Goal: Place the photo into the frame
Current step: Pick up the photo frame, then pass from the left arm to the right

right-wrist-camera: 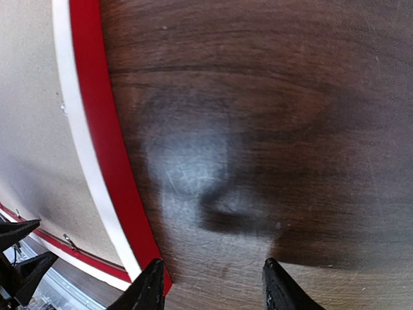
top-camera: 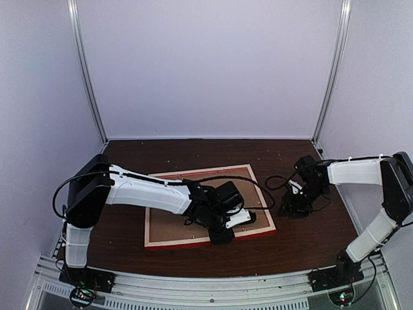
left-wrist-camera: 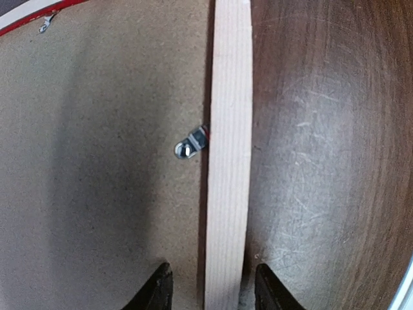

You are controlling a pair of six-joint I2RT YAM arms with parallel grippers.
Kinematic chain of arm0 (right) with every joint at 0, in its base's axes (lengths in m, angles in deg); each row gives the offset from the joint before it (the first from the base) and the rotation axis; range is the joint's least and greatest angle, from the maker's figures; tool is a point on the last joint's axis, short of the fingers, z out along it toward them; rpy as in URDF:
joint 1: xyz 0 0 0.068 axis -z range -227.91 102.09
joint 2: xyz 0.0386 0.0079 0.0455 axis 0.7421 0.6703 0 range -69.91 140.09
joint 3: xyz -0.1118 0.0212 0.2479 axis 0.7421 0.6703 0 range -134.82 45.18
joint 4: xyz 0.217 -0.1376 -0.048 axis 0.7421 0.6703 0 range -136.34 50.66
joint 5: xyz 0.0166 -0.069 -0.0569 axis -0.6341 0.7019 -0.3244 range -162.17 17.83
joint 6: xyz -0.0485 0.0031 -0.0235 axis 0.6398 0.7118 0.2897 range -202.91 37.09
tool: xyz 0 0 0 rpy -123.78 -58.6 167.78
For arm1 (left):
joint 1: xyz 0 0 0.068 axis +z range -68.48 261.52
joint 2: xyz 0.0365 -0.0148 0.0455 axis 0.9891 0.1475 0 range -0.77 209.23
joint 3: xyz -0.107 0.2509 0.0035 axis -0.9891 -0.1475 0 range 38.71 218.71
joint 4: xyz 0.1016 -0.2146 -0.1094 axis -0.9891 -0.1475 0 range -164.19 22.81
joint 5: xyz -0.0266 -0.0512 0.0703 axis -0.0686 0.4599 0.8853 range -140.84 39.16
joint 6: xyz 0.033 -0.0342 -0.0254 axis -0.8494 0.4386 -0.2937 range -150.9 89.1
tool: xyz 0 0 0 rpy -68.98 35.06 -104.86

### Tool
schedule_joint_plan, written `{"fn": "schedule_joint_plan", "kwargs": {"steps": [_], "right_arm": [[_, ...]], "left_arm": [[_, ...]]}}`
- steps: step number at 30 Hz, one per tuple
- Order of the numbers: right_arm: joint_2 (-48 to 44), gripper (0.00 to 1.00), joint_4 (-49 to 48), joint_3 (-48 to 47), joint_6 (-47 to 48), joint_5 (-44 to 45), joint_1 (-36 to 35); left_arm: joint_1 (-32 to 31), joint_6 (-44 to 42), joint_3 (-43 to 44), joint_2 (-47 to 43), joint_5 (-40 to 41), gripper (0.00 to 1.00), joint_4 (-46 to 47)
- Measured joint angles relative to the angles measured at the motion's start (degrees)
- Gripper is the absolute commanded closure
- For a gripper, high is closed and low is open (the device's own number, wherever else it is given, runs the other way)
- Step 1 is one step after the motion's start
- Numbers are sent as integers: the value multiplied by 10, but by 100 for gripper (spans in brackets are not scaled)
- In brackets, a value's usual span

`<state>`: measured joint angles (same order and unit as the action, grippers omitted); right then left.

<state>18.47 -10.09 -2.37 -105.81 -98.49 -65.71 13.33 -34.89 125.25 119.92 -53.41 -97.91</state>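
Observation:
The frame lies face down on the table with its red outer edge showing, and a brown backing board fills it. The photo is hidden or out of view. My left gripper hangs over the frame's near right part. In the left wrist view its jaws straddle the pale wood rail, open, with a gap on each side. My right gripper sits just right of the frame, open over bare table. Its left fingertip is close to the red edge.
A small metal turn clip on the rail's inner side reaches over the backing board. Another clip shows near the far corner. The dark wood table runs to white walls at the back and sides.

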Motion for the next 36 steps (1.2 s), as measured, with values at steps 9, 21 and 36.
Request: {"fn": "schedule_joint_plan", "kwargs": {"steps": [9,21,36], "right_arm": [[-9,46,-16,16,-4,-26,9],[-12,31,-92,43,-44,-104,9],[-9,41,-223,107,-108,-198,10]], "left_arm": [[-2,-7,-1,1,2,93,8],[-3,-9,-15,-12,-5,100,19],[-3,10,-16,-49,-24,100,28]]}}
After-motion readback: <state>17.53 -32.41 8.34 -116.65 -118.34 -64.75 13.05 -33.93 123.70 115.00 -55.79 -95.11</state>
